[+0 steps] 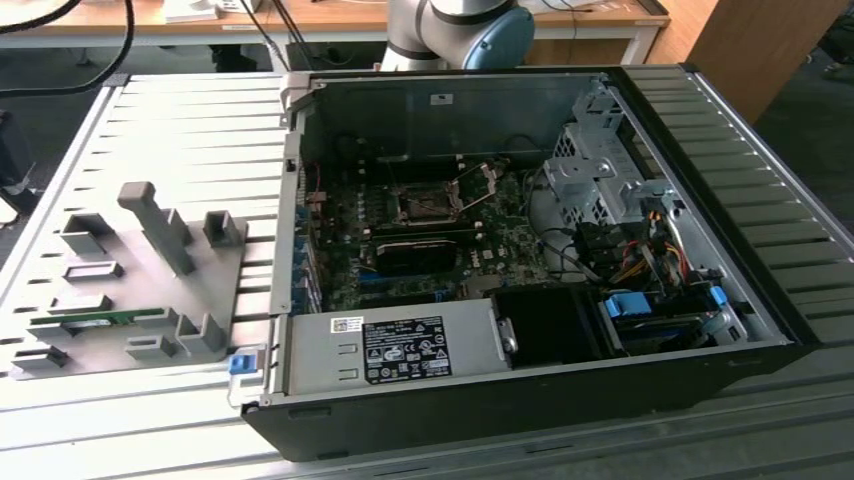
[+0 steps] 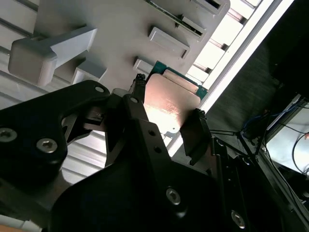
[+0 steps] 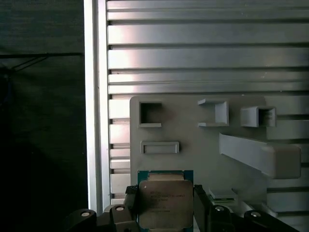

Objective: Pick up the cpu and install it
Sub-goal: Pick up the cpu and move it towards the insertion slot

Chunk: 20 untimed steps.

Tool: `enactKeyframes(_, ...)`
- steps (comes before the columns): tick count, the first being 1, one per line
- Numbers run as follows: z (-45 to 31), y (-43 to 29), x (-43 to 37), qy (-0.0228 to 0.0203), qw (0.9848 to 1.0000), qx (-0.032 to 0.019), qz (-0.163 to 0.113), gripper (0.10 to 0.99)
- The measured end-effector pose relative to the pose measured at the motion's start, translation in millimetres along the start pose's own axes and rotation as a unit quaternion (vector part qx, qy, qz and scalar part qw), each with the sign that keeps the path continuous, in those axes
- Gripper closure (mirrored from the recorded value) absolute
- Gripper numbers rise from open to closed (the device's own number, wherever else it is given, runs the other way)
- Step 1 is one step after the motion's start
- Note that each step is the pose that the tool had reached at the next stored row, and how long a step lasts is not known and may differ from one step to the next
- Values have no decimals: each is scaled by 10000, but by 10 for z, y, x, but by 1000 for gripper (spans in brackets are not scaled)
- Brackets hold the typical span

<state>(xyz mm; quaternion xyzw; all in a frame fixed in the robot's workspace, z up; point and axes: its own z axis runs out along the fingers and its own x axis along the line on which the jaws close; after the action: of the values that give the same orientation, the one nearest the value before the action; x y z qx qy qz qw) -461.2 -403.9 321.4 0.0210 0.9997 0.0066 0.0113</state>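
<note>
Claw (image 2: 169,98): closed on the cpu (image 2: 171,104). In both wrist views its two black fingers (image 2: 195,131) press against opposite edges of the chip, one on each side.

Cpu: held flat between the fingers, silvery top facing the cameras, with a thin green rim showing along one edge. In the first wrist view the cpu (image 3: 165,203) sits squarely in the claw (image 3: 165,207), with the fingers (image 3: 131,200) against its sides.

Behind the chip: a grey fixture plate (image 3: 193,150) with raised blocks and small pockets, lying on the slatted metal counter (image 3: 193,48). The cpu shows over the part of the plate near its edge. It hangs clear of the plate.

Exterior view: the fixture plate (image 1: 254,290) lies on the counter (image 1: 187,130) at the exterior view's left of an open computer case (image 1: 534,410). A narrow green strip (image 1: 100,321) rests in one of the plate's holders. Inside the case the motherboard (image 1: 400,280) lies exposed, with a square socket (image 1: 427,205) near its middle. Part of the arm (image 1: 454,25) stands beyond the far side of the case.
</note>
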Motion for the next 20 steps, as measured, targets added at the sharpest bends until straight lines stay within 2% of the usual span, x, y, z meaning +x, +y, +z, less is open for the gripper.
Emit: enactKeyframes(20,-440,10,-10,0,10000,0,1,545)
